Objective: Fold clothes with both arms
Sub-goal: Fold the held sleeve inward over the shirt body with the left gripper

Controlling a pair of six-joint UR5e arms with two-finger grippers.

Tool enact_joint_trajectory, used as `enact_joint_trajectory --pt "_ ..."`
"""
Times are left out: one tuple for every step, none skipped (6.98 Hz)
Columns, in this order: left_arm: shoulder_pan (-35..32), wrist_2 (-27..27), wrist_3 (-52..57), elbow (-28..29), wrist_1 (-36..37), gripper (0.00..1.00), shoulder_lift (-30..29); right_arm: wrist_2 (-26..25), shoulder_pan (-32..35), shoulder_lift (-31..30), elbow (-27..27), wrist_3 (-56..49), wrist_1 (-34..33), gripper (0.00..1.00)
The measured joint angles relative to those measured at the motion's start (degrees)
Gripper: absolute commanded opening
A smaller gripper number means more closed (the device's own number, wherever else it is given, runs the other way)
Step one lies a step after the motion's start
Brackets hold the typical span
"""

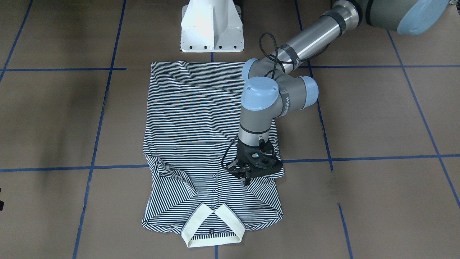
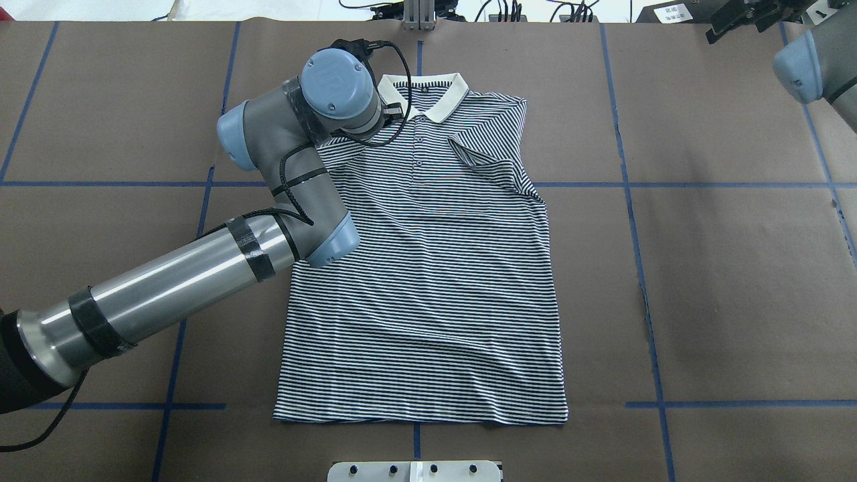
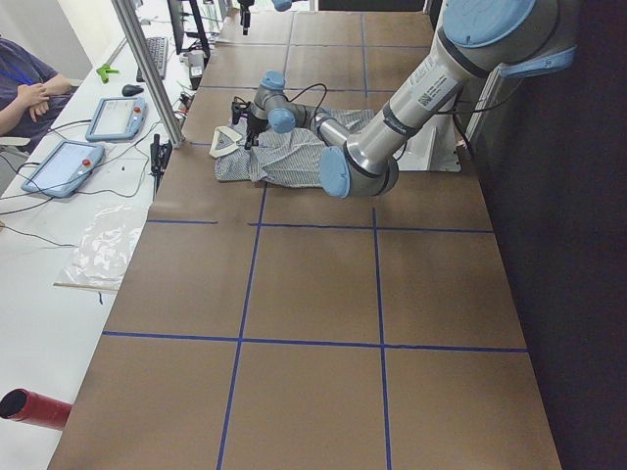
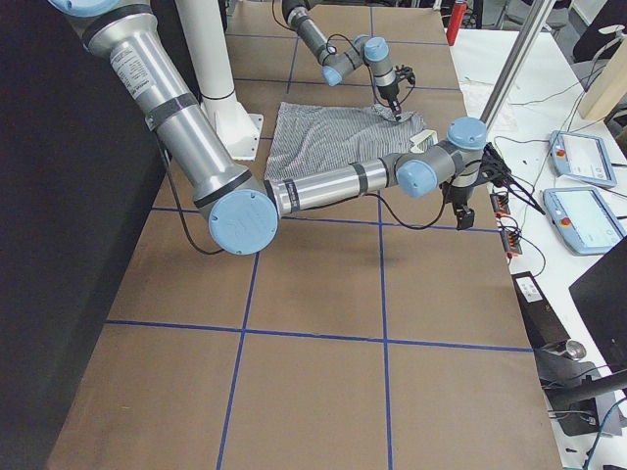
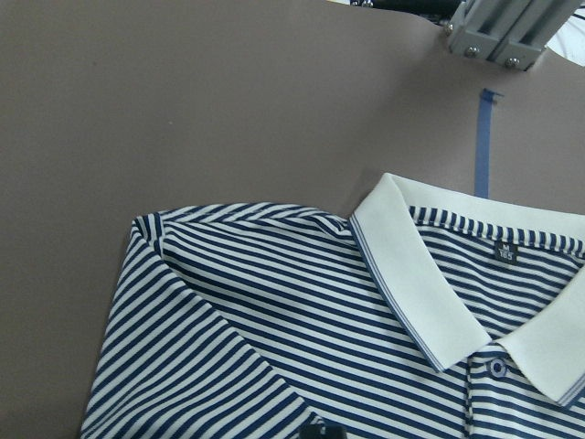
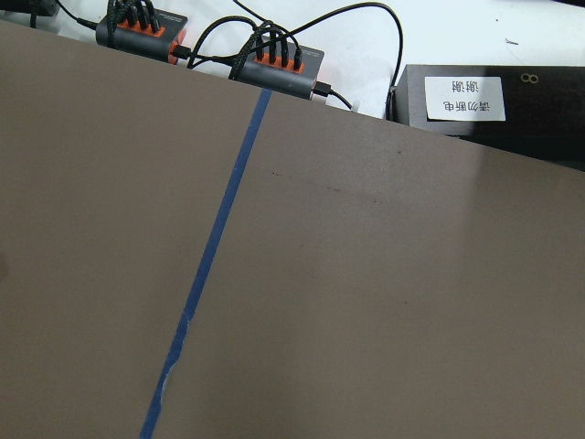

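Brown table (image 1: pixel 377 115) was crossed by blue tape lines (image 1: pixel 377 157). White pedestal (image 1: pixel 212 25) stood at its edge. Orange hubs (image 6: pixel 274 69) with black cables and a labelled black box (image 6: pixel 494 110) sat beyond it. Two pendants (image 3: pixel 61 166) lay on the side bench (image 3: pixel 59 245).

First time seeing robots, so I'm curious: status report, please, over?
Left pincer low at shoulder of polo shirt, grip unclear. Right pincer off the shirt, over table. Shirt flat, face up. No obstruction seen.

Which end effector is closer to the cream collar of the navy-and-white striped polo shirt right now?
Left. The left end effector is over the striped polo shirt, beside its cream collar; the right end effector is off the shirt, over bare brown table.
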Motion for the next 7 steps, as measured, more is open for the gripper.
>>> enact_joint_trajectory --pt "0.35 0.58 1.14 0.62 0.06 1.0 -0.11 0.0 -0.04 0.04 0.0 0.01 -0.04 1.0" --pt "0.41 0.72 4.45 0.62 0.11 1.0 -0.03 0.0 -0.09 0.07 0.0 0.01 -0.04 1.0" --pt "-0.06 0.13 8.61 -0.2 0.08 1.0 0.01 0.0 -0.12 0.09 0.0 0.04 -0.01 1.0" --pt "-1.26 -1.72 12.65 -1.37 -0.34 1.0 0.5 0.0 -0.14 0.1 0.0 0.07 0.01 1.0" --pt "-2.99 -4.11 16.88 -2.14 -2.5 0.98 2.23 0.0 -0.16 0.1 0.0 0.09 0.0 1.0" --pt "-4.86 -5.91 20.49 -2.53 -6.77 0.77 4.96 0.0 -0.16 0.09 -0.01 0.08 -0.02 1.0" --pt "-6.41 -7.95 21.95 -2.68 -11.48 0.65 7.58 0.0 -0.16 0.02 -0.05 0.04 0.0 1.0"
